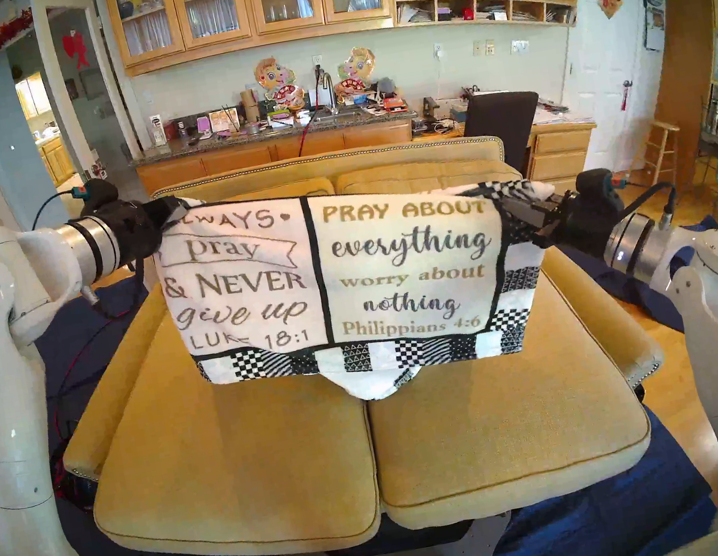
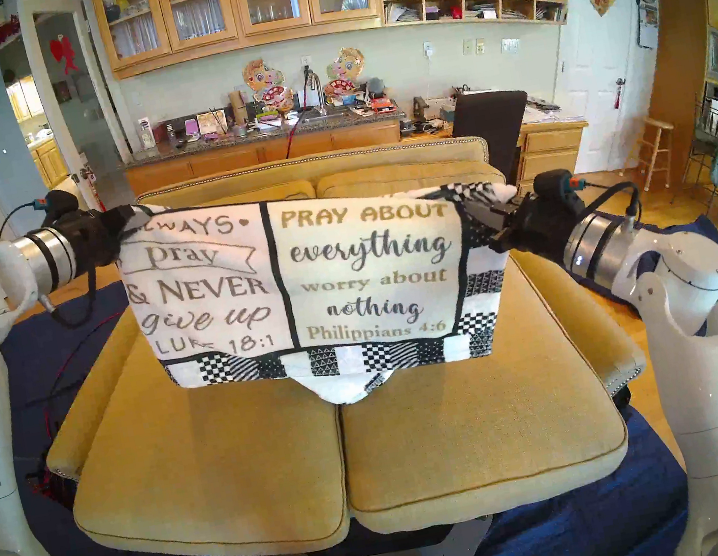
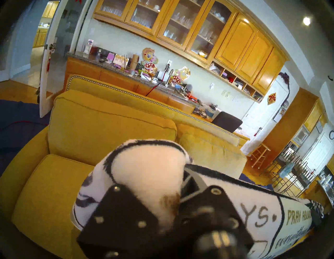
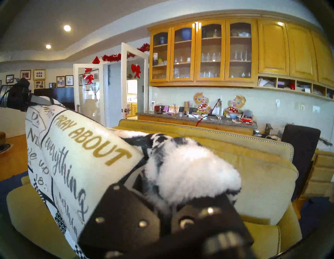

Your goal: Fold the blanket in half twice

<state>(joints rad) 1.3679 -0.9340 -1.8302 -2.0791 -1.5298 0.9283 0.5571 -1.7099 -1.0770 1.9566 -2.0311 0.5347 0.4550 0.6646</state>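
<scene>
The blanket (image 1: 334, 284), white fleece with verse lettering and checkered border, hangs doubled between the left gripper (image 1: 175, 209) and right gripper (image 1: 510, 202), each pinching a top corner.

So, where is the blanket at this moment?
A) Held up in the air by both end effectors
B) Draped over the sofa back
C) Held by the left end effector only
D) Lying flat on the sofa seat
A: the blanket hangs above the sofa seat, its top corners clamped in the left end effector and the right end effector.
</scene>
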